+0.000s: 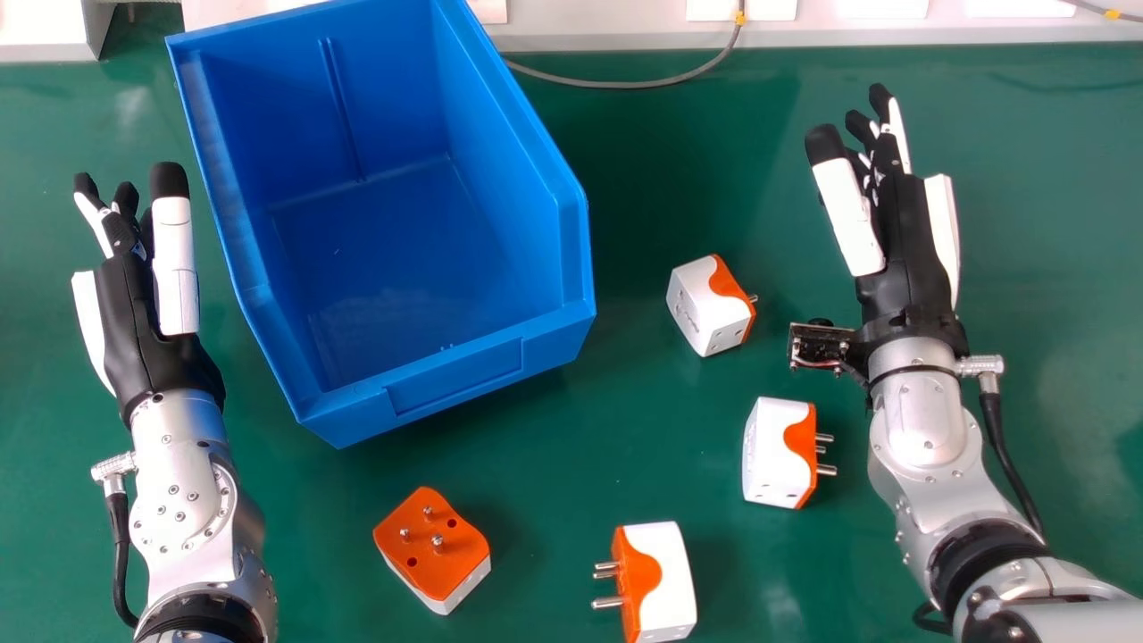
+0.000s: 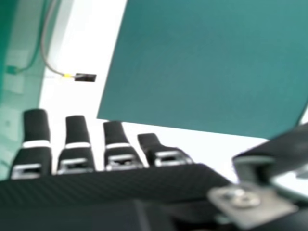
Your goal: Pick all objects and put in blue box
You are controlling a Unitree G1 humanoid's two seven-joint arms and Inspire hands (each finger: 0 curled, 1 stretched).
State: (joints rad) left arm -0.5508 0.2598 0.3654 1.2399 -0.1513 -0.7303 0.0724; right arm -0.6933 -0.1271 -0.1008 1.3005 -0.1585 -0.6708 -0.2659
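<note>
0/4 boxed atm afaict, so the whole pick is left to be done. The blue box (image 1: 455, 373) is set on the green desk (image 1: 571, 473) w/ its low front wall turned toward the robot. One adapter (image 1: 698, 305) is seen between the box and the right hand (image 1: 909, 254), a second adapter (image 1: 773, 452) is placed beside the right forearm (image 1: 920, 420), a third adapter (image 1: 432, 546) is laid prongs-up nearer the robot than the box, and a fourth adapter (image 1: 663, 580) is tipped on its side, prongs pointed left. Nothing's gripped rn: both the right hand and left hand (image 1: 125, 308) are held w/ fingers extended.
</note>
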